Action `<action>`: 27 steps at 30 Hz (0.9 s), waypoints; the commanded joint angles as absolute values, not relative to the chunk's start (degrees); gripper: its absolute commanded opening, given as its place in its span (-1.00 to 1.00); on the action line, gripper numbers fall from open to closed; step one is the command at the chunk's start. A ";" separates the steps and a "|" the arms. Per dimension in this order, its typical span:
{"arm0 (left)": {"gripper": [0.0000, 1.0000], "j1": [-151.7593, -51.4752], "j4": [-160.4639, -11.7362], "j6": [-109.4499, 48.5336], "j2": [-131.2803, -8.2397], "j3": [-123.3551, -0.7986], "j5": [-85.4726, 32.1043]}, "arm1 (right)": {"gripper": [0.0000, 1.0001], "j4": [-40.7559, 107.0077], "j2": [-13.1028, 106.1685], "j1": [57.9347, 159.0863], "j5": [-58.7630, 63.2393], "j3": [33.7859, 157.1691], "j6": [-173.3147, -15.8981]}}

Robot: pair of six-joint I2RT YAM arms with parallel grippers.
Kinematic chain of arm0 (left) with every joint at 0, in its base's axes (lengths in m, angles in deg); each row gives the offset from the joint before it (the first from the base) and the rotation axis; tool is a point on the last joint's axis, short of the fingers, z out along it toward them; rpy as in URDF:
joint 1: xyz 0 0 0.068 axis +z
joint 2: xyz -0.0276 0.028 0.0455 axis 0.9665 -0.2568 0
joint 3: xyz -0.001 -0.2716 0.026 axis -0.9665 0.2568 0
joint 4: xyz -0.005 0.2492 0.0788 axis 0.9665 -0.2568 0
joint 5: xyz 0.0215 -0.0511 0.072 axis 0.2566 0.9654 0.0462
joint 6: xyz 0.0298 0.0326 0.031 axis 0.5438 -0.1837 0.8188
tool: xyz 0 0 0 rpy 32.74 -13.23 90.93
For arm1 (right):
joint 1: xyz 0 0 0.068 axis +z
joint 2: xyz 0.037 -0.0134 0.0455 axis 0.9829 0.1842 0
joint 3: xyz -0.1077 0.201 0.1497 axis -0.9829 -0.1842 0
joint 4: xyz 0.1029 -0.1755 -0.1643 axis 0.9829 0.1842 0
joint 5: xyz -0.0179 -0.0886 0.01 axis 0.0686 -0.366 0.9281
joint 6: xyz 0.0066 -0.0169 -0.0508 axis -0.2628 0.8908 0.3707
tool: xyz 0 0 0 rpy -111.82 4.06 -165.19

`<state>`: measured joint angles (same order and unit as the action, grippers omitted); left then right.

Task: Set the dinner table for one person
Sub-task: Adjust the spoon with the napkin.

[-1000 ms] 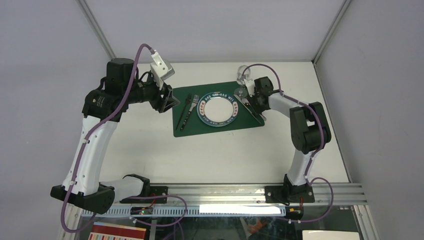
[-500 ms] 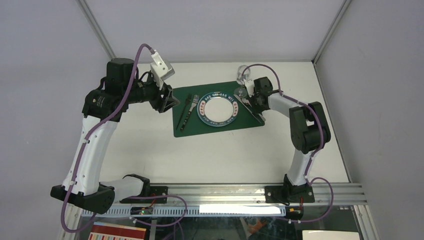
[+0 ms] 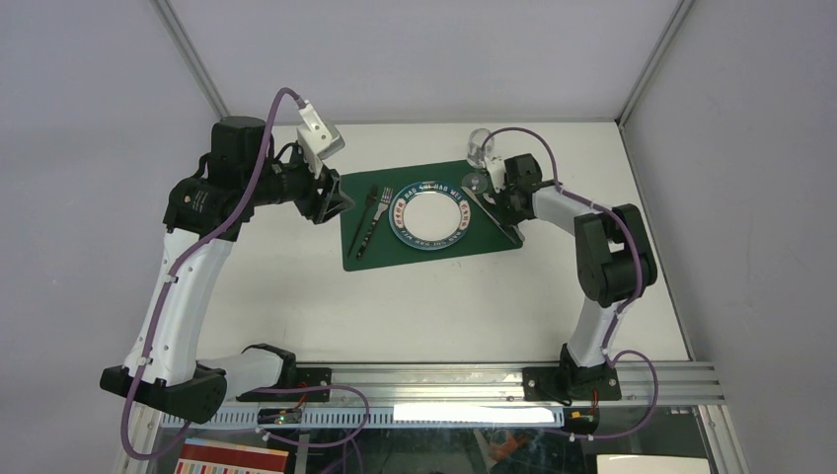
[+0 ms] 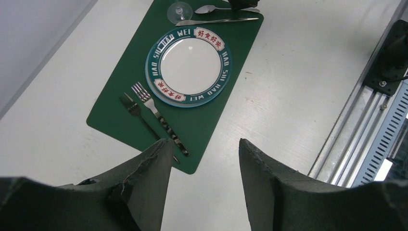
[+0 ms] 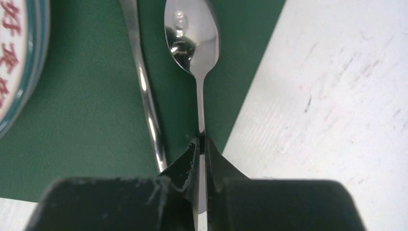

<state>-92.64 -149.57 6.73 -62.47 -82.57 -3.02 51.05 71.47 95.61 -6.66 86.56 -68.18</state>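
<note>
The right claw point(image 5: 201, 142) is clamped on the handle of the spoon point(image 5: 192, 33), which points straight ahead, beside the knife point(image 5: 144, 82) on the placemat point(image 5: 72, 120). The left claw point(image 4: 204, 144) hangs open above the counter point(image 4: 288, 96), farther off

Overhead view down on dinner table point(image 3: 444, 306), wrist views close, sharing placemat point(image 3: 444, 257)

The handle of the spoon point(image 5: 192, 33) vanishes between the fingers of the right hand point(image 5: 202, 144). The knife point(image 5: 146, 106) runs off the top edge and under that hand. Only a sliver of plate point(image 5: 17, 62) shows. From the left wrist, the glass point(image 4: 180, 10) is cut off above its foot.
</note>
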 commanded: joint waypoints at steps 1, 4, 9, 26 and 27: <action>0.09 -92.01 -147.00 7.32 -61.11 -82.80 -1.64 | -1.00 51.36 65.76 93.90 -8.45 85.43 -68.11; 0.09 -92.02 -147.00 7.29 -61.28 -82.77 -1.43 | -1.00 52.61 64.45 93.28 -6.69 85.60 -68.06; 0.09 -91.87 -146.96 7.28 -60.86 -82.54 -1.38 | -1.00 56.83 64.48 90.93 1.91 87.67 -68.88; 0.09 -90.80 -146.91 7.37 -61.48 -81.84 -0.58 | -1.00 83.41 83.03 75.19 54.37 107.83 -64.01; 0.09 -90.80 -146.91 7.40 -61.50 -81.84 -0.58 | -1.00 83.80 83.84 75.10 54.66 108.08 -63.98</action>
<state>-91.50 -149.35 6.73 -61.90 -81.61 -2.80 78.05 81.06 76.25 44.35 104.59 -65.79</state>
